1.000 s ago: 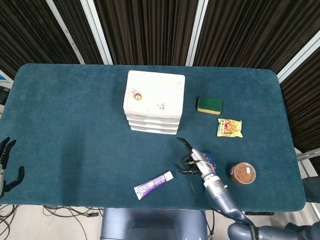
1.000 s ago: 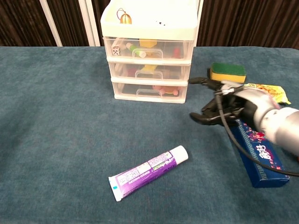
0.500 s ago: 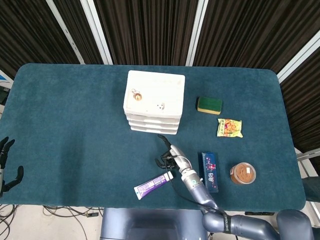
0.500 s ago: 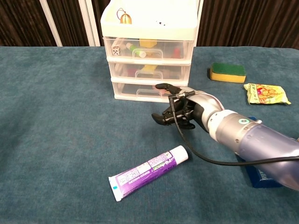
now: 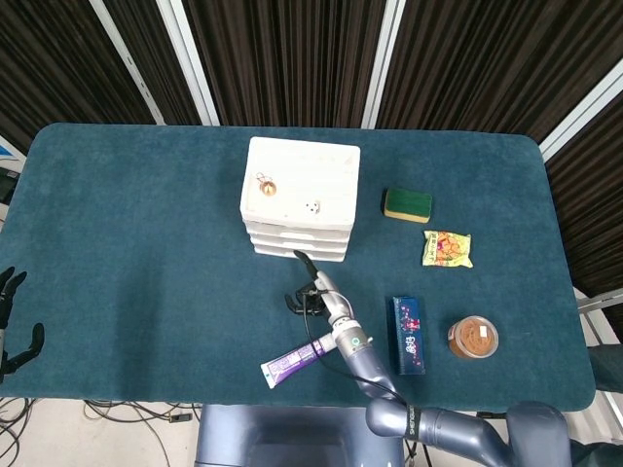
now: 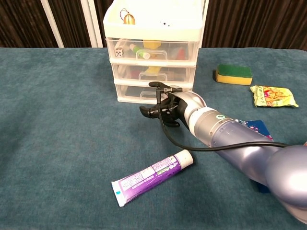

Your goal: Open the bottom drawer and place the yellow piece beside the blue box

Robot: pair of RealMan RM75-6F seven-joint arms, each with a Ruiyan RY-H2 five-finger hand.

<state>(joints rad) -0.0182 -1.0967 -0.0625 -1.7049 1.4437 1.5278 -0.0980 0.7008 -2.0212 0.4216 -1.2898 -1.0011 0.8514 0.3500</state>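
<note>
The white three-drawer unit (image 5: 300,199) (image 6: 151,52) stands mid-table with every drawer closed. Its bottom drawer (image 6: 152,92) shows reddish items through the clear front. Yellow pieces (image 6: 152,69) show through the two upper drawers. My right hand (image 5: 310,287) (image 6: 165,105) hovers just in front of the bottom drawer, fingers apart, holding nothing; one fingertip (image 6: 154,85) reaches up near the drawer's handle. The blue box (image 5: 407,334) lies to the right, mostly hidden behind my forearm in the chest view. My left hand (image 5: 15,331) hangs off the table's left front corner, fingers spread.
A purple toothpaste tube (image 5: 299,360) (image 6: 152,176) lies in front of the drawers. A yellow-green sponge (image 5: 407,204) (image 6: 233,74), a yellow snack bag (image 5: 447,248) (image 6: 273,96) and a brown-lidded jar (image 5: 473,337) sit to the right.
My right hand has swept left and forward from over the blue box to just in front of the bottom drawer. The left hand has stayed put.
</note>
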